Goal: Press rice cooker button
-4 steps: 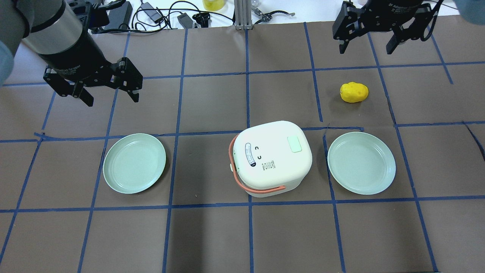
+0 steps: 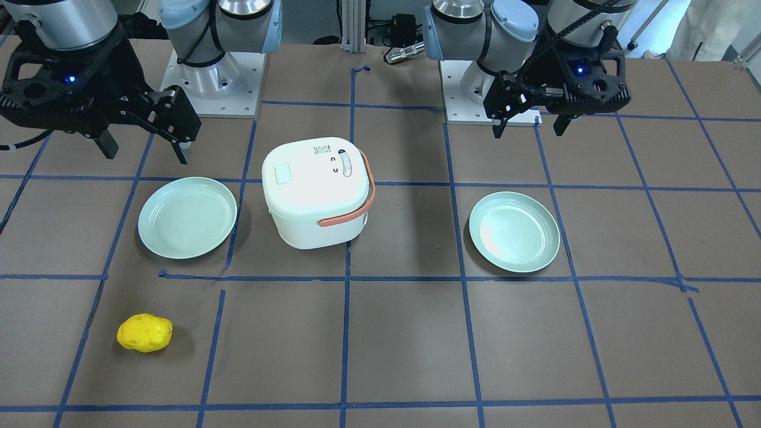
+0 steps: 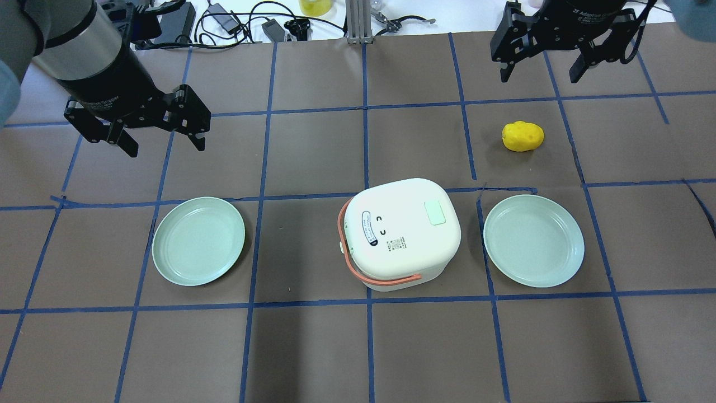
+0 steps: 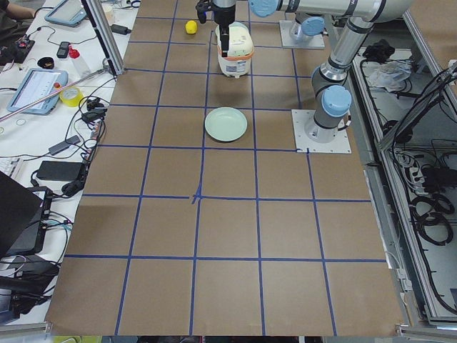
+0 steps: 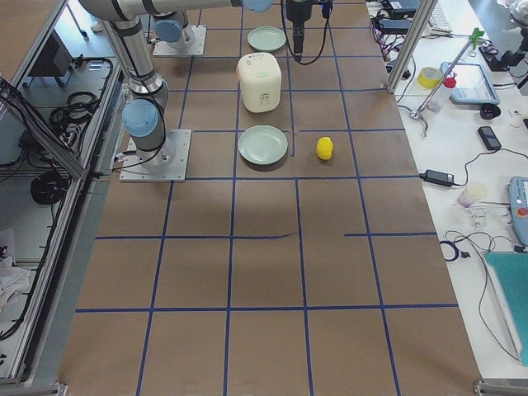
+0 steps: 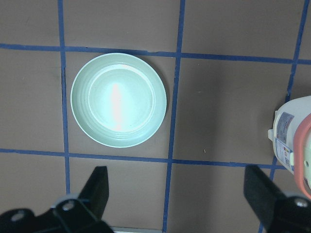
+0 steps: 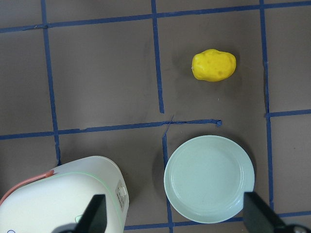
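The white rice cooker (image 3: 400, 232) with a salmon handle stands at the table's middle, lid shut. Its pale green button (image 3: 434, 212) is on the lid's right side and also shows in the front view (image 2: 283, 174). My left gripper (image 3: 166, 146) is open and empty, high above the table, far left of the cooker. My right gripper (image 3: 540, 75) is open and empty, high at the far right, beyond the cooker. The left wrist view shows the cooker's edge (image 6: 294, 145). The right wrist view shows its corner (image 7: 63, 194).
A green plate (image 3: 198, 240) lies left of the cooker and another green plate (image 3: 534, 240) lies to its right. A yellow potato-like object (image 3: 523, 136) lies beyond the right plate. Cables and gear line the far edge.
My right gripper has not moved. The left gripper, the cooker, the plates and the potato have not moved.
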Available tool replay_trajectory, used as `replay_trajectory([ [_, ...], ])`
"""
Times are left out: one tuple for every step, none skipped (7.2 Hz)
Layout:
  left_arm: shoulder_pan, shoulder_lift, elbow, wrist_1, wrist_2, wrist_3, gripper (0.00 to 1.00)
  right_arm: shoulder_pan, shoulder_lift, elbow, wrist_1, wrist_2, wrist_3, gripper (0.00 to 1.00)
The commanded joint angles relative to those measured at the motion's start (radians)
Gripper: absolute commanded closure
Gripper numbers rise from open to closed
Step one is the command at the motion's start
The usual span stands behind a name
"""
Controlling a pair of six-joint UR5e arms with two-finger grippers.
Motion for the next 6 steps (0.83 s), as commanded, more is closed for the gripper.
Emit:
replay_trajectory([
  [0.000, 0.000, 0.000, 0.000, 0.000, 0.001, 0.00, 0.001, -0.001, 0.000, 0.001, 0.000, 0.004, 0.00],
  [0.000, 0.000, 0.000, 0.000, 0.000, 0.001, 0.00, 0.000, -0.001, -0.001, 0.001, -0.001, 0.002, 0.00],
  [0.000, 0.000, 0.000, 0.000, 0.000, 0.001, 0.00, 0.000, -0.001, -0.003, -0.001, -0.003, 0.005, 0.00],
  [0.000, 0.000, 0.000, 0.000, 0.000, 0.001, 0.00, 0.000, -0.001, -0.003, 0.001, -0.002, 0.008, 0.00],
  [0.000, 0.000, 0.000, 0.000, 0.000, 0.001, 0.00, 0.000, -0.001, -0.001, -0.002, 0.002, 0.013, 0.00],
  [0.000, 0.000, 0.000, 0.000, 0.000, 0.000, 0.00, 0.001, 0.002, 0.005, -0.037, 0.000, 0.012, 0.00],
])
